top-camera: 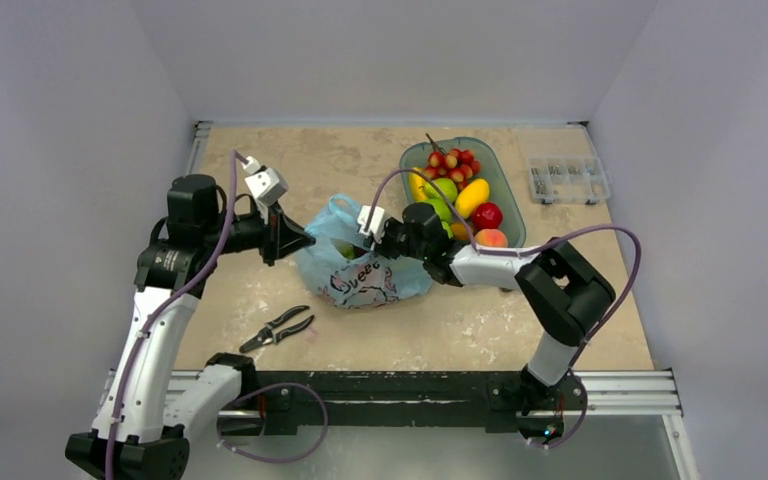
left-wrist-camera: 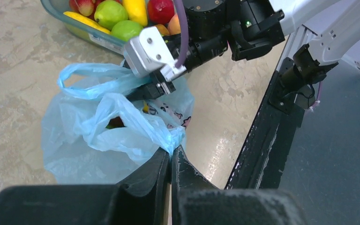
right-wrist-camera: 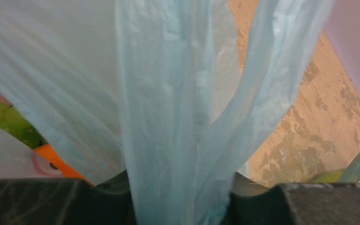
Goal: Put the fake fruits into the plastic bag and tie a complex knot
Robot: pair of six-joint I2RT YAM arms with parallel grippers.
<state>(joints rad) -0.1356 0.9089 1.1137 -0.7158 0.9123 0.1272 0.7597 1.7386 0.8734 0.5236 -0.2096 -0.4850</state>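
Note:
The light-blue plastic bag point(top-camera: 360, 268) lies mid-table with its mouth held apart. My left gripper point(top-camera: 303, 239) is shut on the bag's left rim; in the left wrist view the fingertips pinch a bunched fold point(left-wrist-camera: 172, 146). My right gripper point(top-camera: 370, 232) is partly open around the bag's right handle, and the plastic point(right-wrist-camera: 178, 117) runs down between its jaws. Green grapes point(right-wrist-camera: 9, 123) and an orange piece point(right-wrist-camera: 56, 161) show inside the bag. More fake fruits point(top-camera: 457, 190) lie in the teal dish: cherries, green apples, lemon, red apple, peach. No knot shows.
The teal oval dish point(top-camera: 505, 185) stands at the back right, just behind my right arm. Black pliers point(top-camera: 278, 327) lie near the front left of the bag. A clear compartment box point(top-camera: 567, 180) sits at the far right. The black table rail point(left-wrist-camera: 262, 150) runs along the near edge.

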